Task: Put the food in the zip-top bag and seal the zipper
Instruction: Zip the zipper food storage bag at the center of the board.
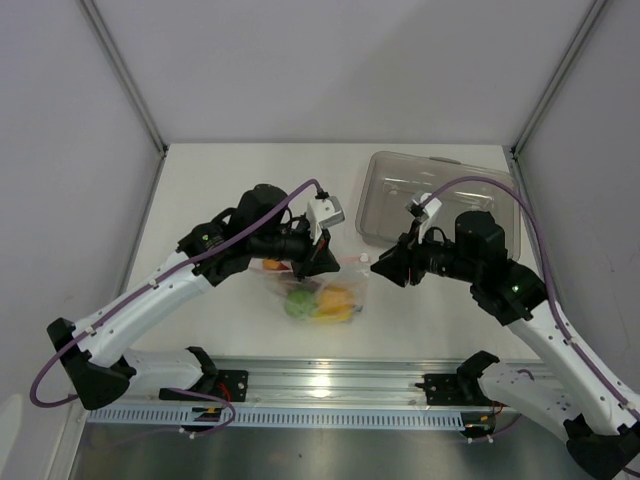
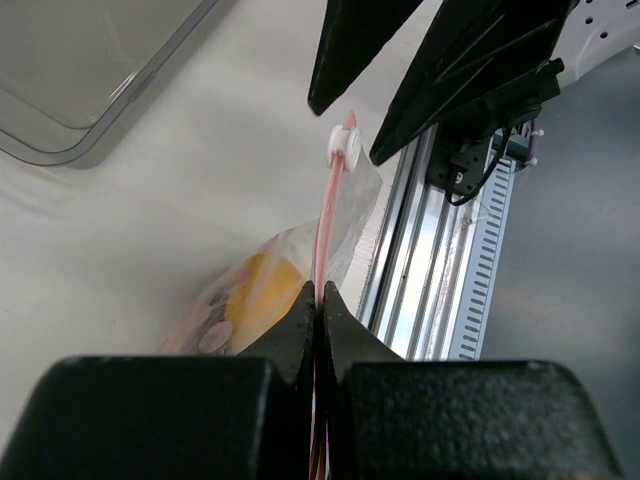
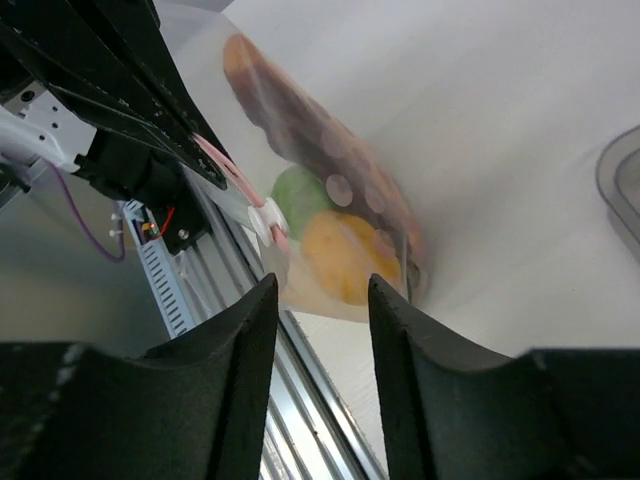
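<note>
The zip-top bag (image 1: pixel 352 287) hangs just above the table's near middle, and my left gripper (image 1: pixel 316 259) is shut on its pink zipper (image 2: pixel 328 215). In the left wrist view the strip runs out from the closed fingertips (image 2: pixel 305 300) to a white slider (image 2: pixel 346 146). Food shows through the plastic: a green lime (image 3: pixel 298 196), a yellow fruit (image 3: pixel 345 256) and a reddish-brown meat slice (image 3: pixel 300 122). My right gripper (image 1: pixel 386 268) stands open just right of the slider (image 3: pixel 265 218), with nothing between its fingers.
A rigid clear tray (image 1: pixel 440 195) lies at the back right of the table. The aluminium rail (image 1: pixel 330 385) with the arm bases runs along the near edge, in front of the bag.
</note>
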Robot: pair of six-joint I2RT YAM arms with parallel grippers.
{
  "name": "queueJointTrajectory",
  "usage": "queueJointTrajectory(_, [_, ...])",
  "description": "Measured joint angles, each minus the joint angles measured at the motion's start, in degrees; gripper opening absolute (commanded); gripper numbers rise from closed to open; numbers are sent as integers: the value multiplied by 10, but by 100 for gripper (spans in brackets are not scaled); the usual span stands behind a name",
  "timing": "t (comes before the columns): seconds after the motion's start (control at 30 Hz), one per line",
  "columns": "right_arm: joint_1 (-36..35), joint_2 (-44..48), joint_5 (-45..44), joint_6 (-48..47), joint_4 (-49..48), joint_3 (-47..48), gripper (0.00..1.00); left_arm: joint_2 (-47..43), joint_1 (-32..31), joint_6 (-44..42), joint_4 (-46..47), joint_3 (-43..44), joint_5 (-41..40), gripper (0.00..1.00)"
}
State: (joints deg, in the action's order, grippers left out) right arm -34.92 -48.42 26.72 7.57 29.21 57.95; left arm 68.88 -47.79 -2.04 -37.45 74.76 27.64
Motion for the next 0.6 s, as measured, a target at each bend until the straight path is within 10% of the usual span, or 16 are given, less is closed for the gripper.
queueJointTrajectory(0.6, [10, -31, 131, 30, -100, -45, 34, -4, 5, 6, 0, 0, 12, 1])
